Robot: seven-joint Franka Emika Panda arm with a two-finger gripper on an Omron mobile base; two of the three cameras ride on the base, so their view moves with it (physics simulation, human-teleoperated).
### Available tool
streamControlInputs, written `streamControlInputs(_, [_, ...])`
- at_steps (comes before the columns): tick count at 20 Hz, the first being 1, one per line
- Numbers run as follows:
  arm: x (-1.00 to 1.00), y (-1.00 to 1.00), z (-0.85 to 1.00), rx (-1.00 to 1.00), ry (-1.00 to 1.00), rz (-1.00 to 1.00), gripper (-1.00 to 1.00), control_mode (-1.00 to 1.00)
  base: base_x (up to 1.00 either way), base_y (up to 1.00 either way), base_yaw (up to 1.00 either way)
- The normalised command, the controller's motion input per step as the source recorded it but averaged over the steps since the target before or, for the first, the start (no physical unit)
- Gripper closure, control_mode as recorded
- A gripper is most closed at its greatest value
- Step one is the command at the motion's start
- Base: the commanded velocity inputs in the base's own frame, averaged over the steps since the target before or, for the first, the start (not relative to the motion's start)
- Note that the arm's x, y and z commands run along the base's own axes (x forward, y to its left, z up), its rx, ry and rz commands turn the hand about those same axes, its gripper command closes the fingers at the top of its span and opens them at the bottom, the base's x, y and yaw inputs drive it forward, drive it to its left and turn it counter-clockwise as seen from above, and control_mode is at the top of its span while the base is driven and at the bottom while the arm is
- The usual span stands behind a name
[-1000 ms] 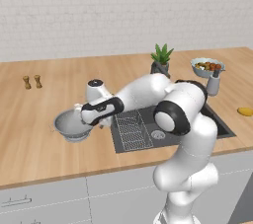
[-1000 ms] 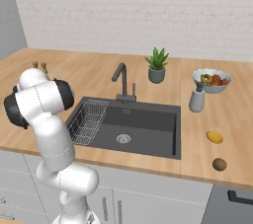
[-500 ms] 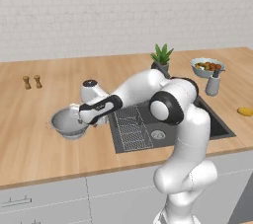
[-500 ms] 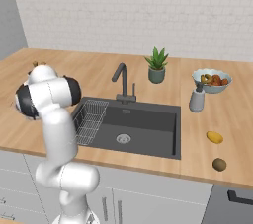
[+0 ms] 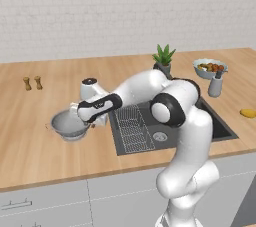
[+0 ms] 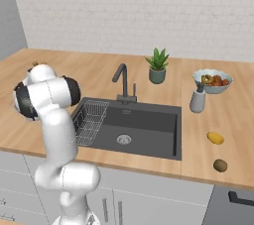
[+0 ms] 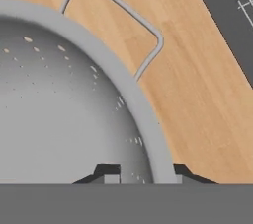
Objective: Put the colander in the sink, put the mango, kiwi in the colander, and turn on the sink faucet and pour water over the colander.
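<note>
While the long wooden tabletop (image 5: 40, 146) carries everything you need, your risks start with the dark grey rectangular sink (image 6: 144, 125) and its wire rack (image 6: 89, 120): a carried bowl could, I judge, catch on that rack and tip as it goes in. The tall dark grey faucet (image 6: 123, 83) stands at the basin's twelve o'clock edge, so a high swing of the arm could knock the spout.

The round silver-grey perforated colander (image 5: 70, 123) sits on the tabletop at the sink's nine o'clock, just beside it. Your claw (image 7: 143, 173) is down at its rim; in the hand view the two tips stand apart, one inside the wall and one outside, astride the rim (image 7: 148, 134) and not yet pinching it. Close on so thin an edge and the bowl may pivot or slip, I think, especially this close to the wire handle (image 7: 148, 30).

The small yellow-orange mango (image 6: 215, 138) and the dull brown kiwi (image 6: 220, 165) lie well apart from the colander, at the sink's four o'clock; both are round enough to roll off the tabletop's front edge if nudged.

I can read no brand, label or writing anywhere.
</note>
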Motion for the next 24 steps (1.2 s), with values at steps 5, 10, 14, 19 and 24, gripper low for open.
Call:
streamControlInputs(5, [-0.98,-0.76,0.41,0.21,-0.16,-0.17,1.00,-1.00,0.00,0.00,0.00])
streamControlInputs(10, [-1.00,-0.98,0.71,0.15,-0.17,-0.15,1.00,-1.00,0.00,0.00,0.00])
streamControlInputs(14, [-0.97,-1.00,0.91,0.06,-0.06,-0.08,1.00,-1.00,0.00,0.00,0.00])
streamControlInputs(19, [-0.74,-1.00,0.87,0.00,0.00,0.00,1.00,-1.00,0.00,0.00,0.00])
streamControlInputs(24, [-0.33,-1.00,0.53,-0.11,0.05,0.00,1.00,-1.00,0.00,0.00,0.00])
